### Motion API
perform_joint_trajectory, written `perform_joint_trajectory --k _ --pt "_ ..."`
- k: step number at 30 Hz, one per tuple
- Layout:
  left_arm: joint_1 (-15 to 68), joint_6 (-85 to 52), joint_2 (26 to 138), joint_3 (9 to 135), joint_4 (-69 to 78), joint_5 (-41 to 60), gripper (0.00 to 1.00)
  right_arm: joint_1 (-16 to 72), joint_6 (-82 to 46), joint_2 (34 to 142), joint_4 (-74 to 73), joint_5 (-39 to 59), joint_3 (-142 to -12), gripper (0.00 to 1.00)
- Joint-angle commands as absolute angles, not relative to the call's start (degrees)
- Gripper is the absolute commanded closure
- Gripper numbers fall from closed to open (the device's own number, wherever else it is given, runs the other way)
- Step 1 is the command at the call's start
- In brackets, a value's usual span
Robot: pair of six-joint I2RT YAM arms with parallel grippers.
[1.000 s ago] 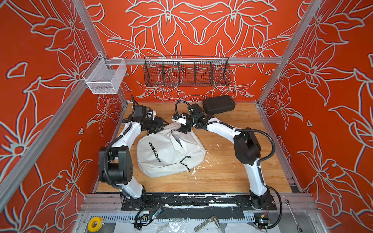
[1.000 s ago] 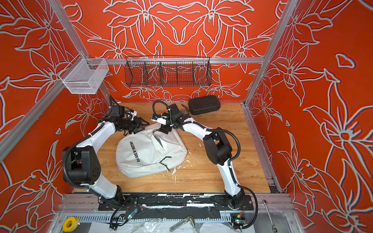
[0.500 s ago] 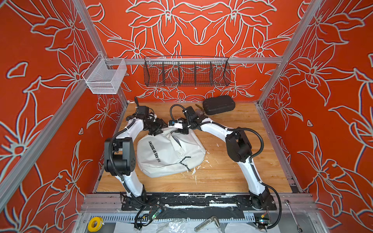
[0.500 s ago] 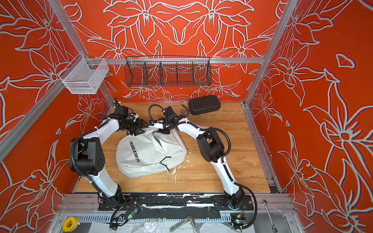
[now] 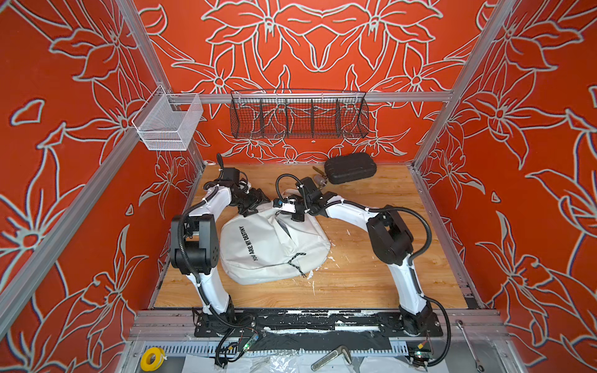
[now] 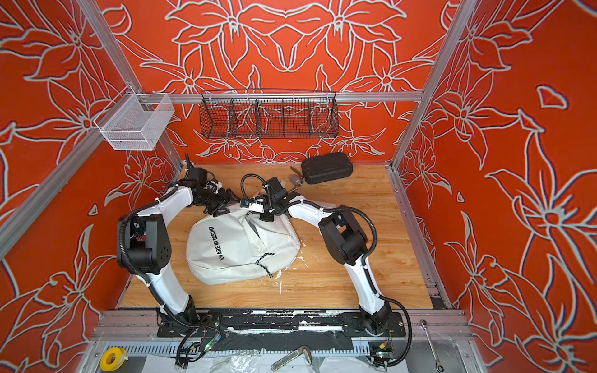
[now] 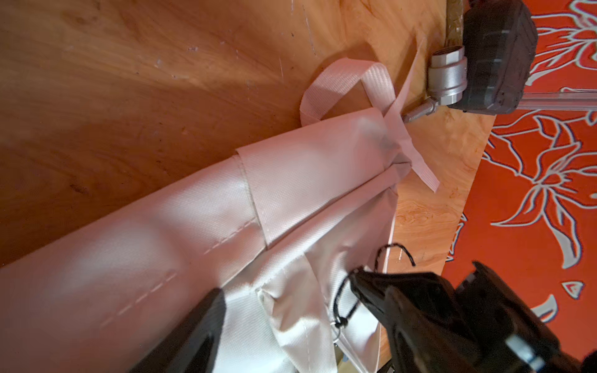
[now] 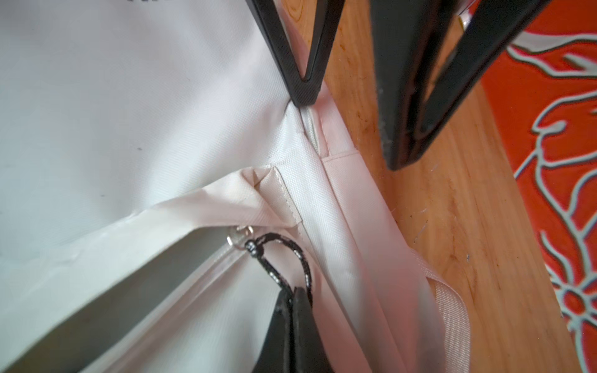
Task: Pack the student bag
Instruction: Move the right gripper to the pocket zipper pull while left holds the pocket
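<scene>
The student bag (image 5: 265, 248) (image 6: 232, 252), white with black lettering, lies flat on the wooden table between both arms. My right gripper (image 8: 294, 292) (image 5: 286, 206) is at the bag's far edge, shut on the black zipper cord (image 8: 284, 255), which hangs from the slider ring (image 8: 239, 237). Beside the slider the zip gapes a little. My left gripper (image 7: 287, 287) (image 5: 253, 206) is open at the same far edge. One of its fingers (image 8: 303, 87) rests on the fabric and the other is over the table. A white strap (image 7: 339, 80) loops behind the bag.
A black hard case (image 5: 350, 168) and a metal fitting (image 5: 319, 181) lie at the back of the table. A black wire basket (image 5: 298, 118) and a white mesh basket (image 5: 168, 126) hang on the back rail. White flakes lie beside the bag.
My right gripper has moved a little toward the front and closed on the zipper cord. My left gripper has opened wider, and both elbows have drawn in.
</scene>
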State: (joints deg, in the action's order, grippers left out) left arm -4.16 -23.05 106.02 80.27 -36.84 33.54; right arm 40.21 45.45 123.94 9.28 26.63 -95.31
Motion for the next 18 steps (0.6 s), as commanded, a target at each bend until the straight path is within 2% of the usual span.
perform_joint_trajectory --k 1,11,16,18 --pt "-3.0 -20.1 108.9 82.1 -41.4 31.8 0.2 40.4 43.6 118.4 0.5 26.8 -92.2 1.0" --pt "1.2 -20.2 110.7 82.8 -40.5 29.8 0.2 42.6 44.6 116.6 -7.8 19.6 -89.5 1.0" --pt "1.2 -17.6 113.5 82.6 -40.6 29.6 0.25 42.7 44.3 115.6 -11.0 20.3 -87.3 1.0" --pt "1.1 -17.7 115.1 82.3 -40.4 29.4 0.31 42.8 44.5 115.0 -10.4 21.3 -86.7 1.0"
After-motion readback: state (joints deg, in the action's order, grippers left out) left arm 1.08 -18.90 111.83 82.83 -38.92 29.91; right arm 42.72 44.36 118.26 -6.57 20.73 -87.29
